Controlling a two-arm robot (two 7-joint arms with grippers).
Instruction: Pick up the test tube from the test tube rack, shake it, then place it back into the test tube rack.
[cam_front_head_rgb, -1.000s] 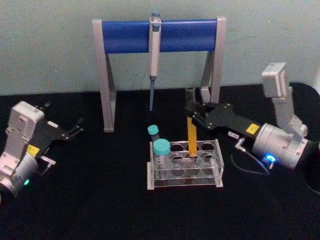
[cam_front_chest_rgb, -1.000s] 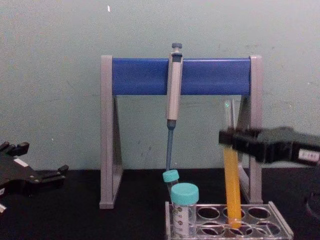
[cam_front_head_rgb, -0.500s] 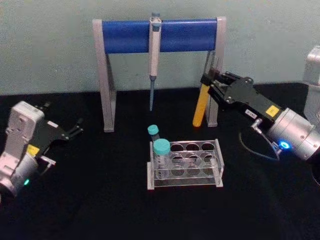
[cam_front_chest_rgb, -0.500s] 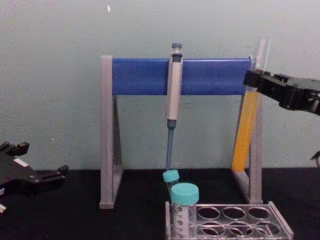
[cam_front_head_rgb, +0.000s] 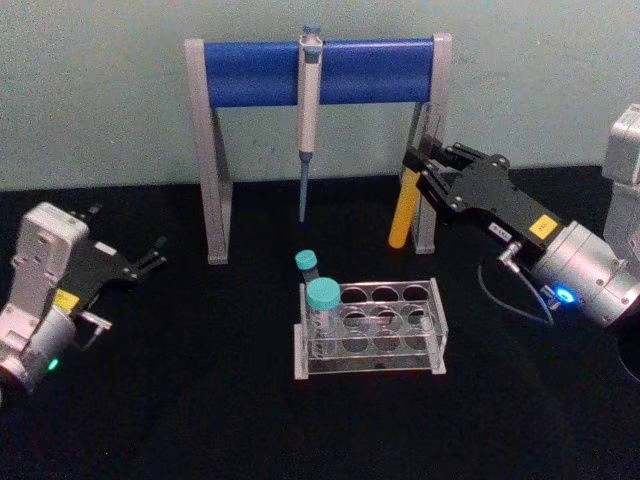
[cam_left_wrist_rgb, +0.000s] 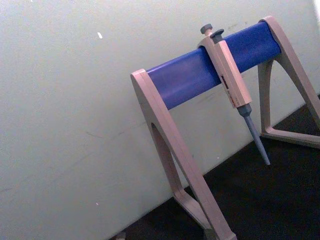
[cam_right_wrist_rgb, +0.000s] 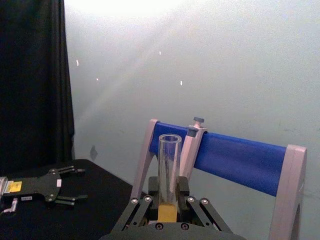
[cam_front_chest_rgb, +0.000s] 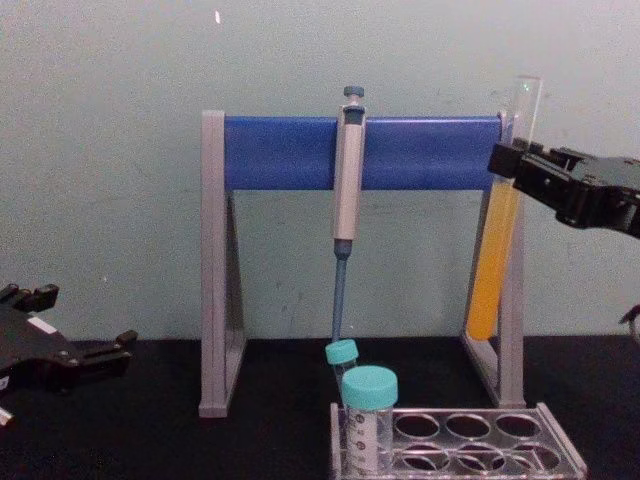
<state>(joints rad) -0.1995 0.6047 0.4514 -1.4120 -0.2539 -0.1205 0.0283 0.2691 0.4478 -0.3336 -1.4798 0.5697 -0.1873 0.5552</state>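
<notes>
The test tube hangs in the air, lifted clear of the rack, just in front of the stand's right leg. It is a long clear glass tube with orange-yellow liquid in its lower part, nearly upright in the chest view. My right gripper is shut on its upper half. The test tube rack, low clear plastic with round holes, sits at the table's middle, below and left of the tube. My left gripper rests open at the left, holding nothing.
Two teal-capped tubes stand in the rack's left end. Behind it a grey-and-blue pipette stand carries a hanging pipette; the stand's right leg is close behind the held tube. Black tabletop lies open in front.
My right gripper pulled the test tube up out of the rack and carried it up and back to the right. Over the last half second the tube straightened slightly. The left arm stayed still.
</notes>
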